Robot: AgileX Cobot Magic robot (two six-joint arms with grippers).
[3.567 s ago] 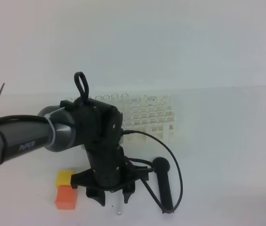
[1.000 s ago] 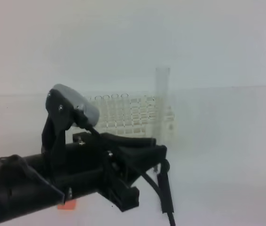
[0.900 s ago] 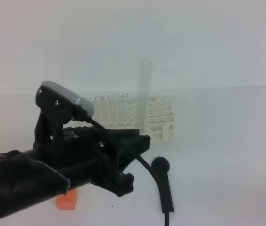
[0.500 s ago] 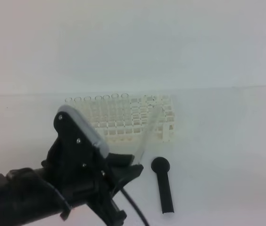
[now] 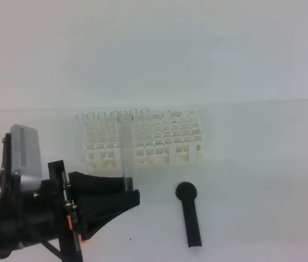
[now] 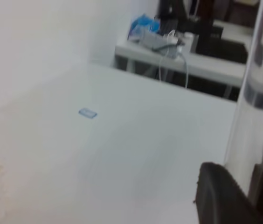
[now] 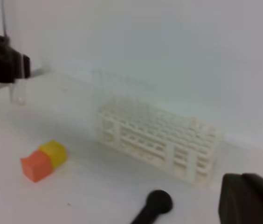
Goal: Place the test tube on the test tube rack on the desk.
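Note:
My left gripper [image 5: 128, 191] is shut on the lower end of the test tube [image 5: 125, 147], a clear glass tube held upright with its open rim on top. In the exterior high view the tube stands in front of the left half of the white test tube rack [image 5: 159, 137]. In the right wrist view the tube [image 7: 13, 56] hangs well above the desk [image 7: 89, 186], left of the rack [image 7: 159, 140]. The left wrist view shows the tube [image 6: 250, 116] beside one dark finger [image 6: 218, 196]. My right gripper [image 7: 245, 198] shows as a dark mass at the lower right, shut and empty.
A black round-headed stick [image 5: 190, 215] lies on the desk right of my left gripper. An orange and a yellow block [image 7: 43, 161] sit left of the rack's front. Several clear tubes [image 5: 110, 115] stand in the rack's back row. A small blue label [image 6: 87, 113] lies farther out.
My left arm has pulled back to the left. The test tube went from leaning over the rack's right part to standing upright before its left half.

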